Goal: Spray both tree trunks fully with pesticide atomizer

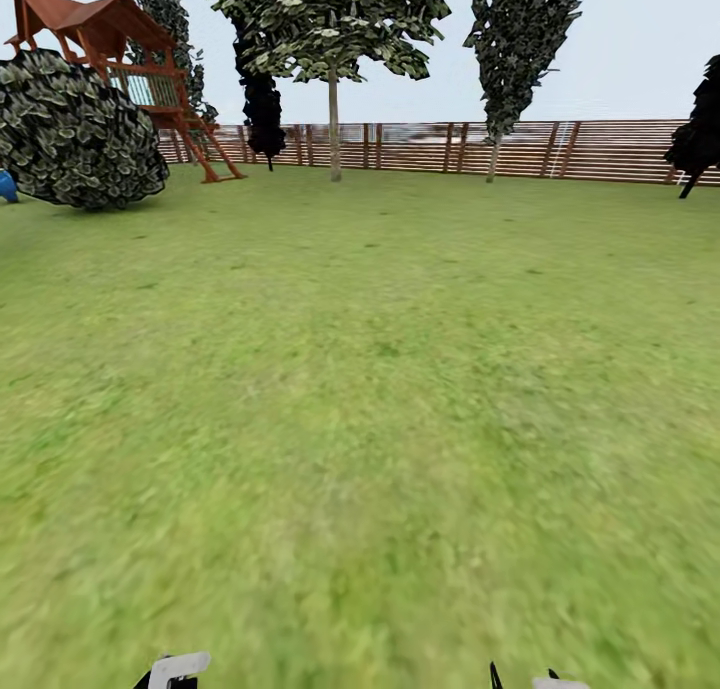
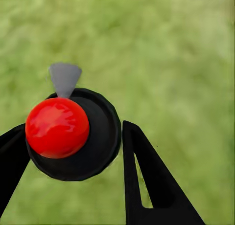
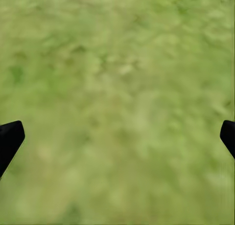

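Observation:
The pesticide atomizer shows top-down in the left wrist view: a round black body with a red spot and a grey nozzle. My left gripper is shut on it, one black finger on each side, above blurred grass. My right gripper is open over bare grass, with nothing between its fingertips. In the head view, two trees stand far ahead by the fence. One has an upright pale trunk. The other has a slightly leaning trunk.
A wide green lawn stretches ahead to a brown slat fence. A large round bush and a wooden playset stand at the far left. Dark trees stand by the fence.

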Tool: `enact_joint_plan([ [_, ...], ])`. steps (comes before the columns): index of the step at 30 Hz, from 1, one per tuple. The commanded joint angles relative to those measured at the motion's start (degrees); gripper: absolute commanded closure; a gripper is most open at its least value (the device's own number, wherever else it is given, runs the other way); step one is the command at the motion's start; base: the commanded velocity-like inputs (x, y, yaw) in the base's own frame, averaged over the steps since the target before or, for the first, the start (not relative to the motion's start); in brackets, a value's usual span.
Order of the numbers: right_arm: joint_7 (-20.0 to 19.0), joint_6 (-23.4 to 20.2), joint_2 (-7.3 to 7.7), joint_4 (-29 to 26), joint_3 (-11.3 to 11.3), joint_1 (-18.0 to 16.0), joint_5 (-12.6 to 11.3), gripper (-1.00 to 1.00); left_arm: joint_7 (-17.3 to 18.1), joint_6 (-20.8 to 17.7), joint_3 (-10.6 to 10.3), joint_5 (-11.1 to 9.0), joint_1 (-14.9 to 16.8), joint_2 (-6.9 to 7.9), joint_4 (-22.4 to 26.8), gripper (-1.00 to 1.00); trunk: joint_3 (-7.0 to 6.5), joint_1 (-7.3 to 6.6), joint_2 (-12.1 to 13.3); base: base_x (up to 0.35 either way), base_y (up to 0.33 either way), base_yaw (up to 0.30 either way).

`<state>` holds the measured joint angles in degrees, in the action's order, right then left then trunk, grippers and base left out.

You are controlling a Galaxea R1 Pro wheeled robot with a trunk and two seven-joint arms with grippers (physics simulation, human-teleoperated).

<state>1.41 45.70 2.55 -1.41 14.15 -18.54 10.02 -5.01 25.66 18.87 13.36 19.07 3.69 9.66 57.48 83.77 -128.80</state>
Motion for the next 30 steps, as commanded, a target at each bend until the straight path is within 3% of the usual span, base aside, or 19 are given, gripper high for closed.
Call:
enact_joint_plan([
  [1, 0.0, 0.0, 0.0, 0.0, 0.0, 0.0, 0.0, -1.0, 0.0, 0.0, 0.0, 0.0, 0.0, 0.0, 0.0, 1.0, 0.0, 0.0, 0.0, 0.338, 0.0, 0.0],
  [30, 0.0, 0.0, 0.0, 0.0, 0.0, 0.0, 0.0, -1.0, 0.0, 0.0, 0.0, 0.0, 0.0, 0.0, 0.0, 1.0, 0.0, 0.0, 0.0, 0.338, 0.0, 0.0],
])
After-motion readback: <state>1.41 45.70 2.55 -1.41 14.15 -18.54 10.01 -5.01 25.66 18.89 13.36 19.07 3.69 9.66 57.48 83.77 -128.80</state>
